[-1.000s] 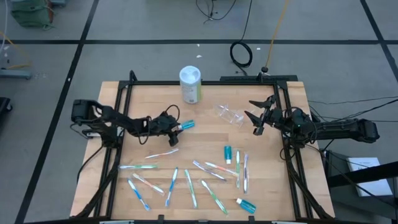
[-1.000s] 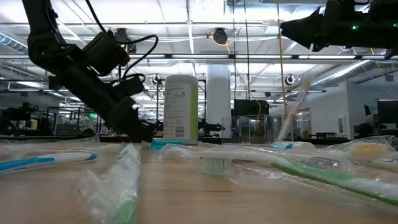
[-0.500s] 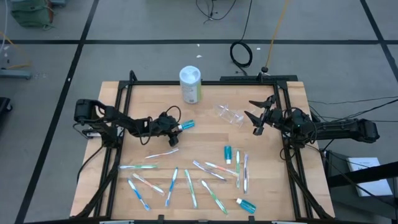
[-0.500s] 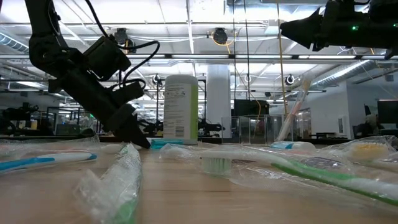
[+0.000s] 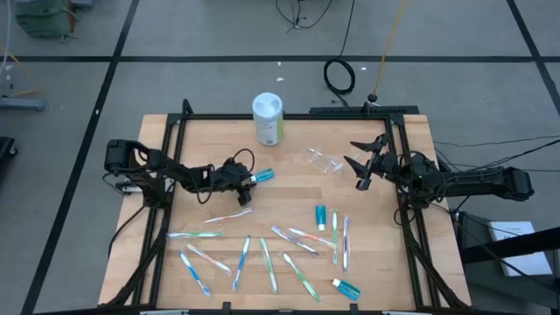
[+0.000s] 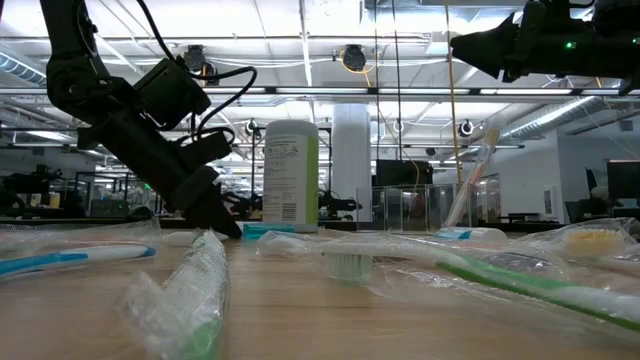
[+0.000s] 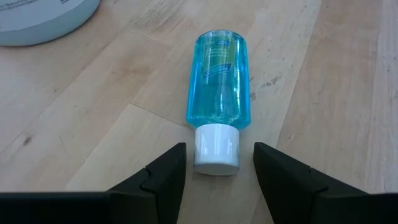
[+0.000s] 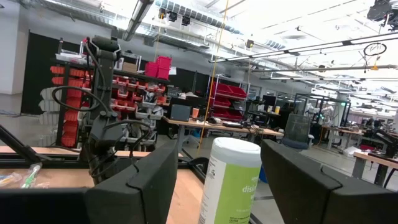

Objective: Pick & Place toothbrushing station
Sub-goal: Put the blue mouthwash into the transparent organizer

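Note:
A small teal bottle with a white cap lies flat on the wooden table, cap toward my left gripper. That gripper is open and slants down, one fingertip on each side of the cap with a gap on both sides. The clear plastic toothbrush holder stands upright at mid-table. Several wrapped toothbrushes and two more teal bottles lie on the near half. My right gripper hangs open above the right side, holding nothing.
A tall canister with a white lid and green label stands upright at the far middle, just beyond the bottle. A black frame runs along the table's edges. Bare wood lies between the holder and the toothbrushes.

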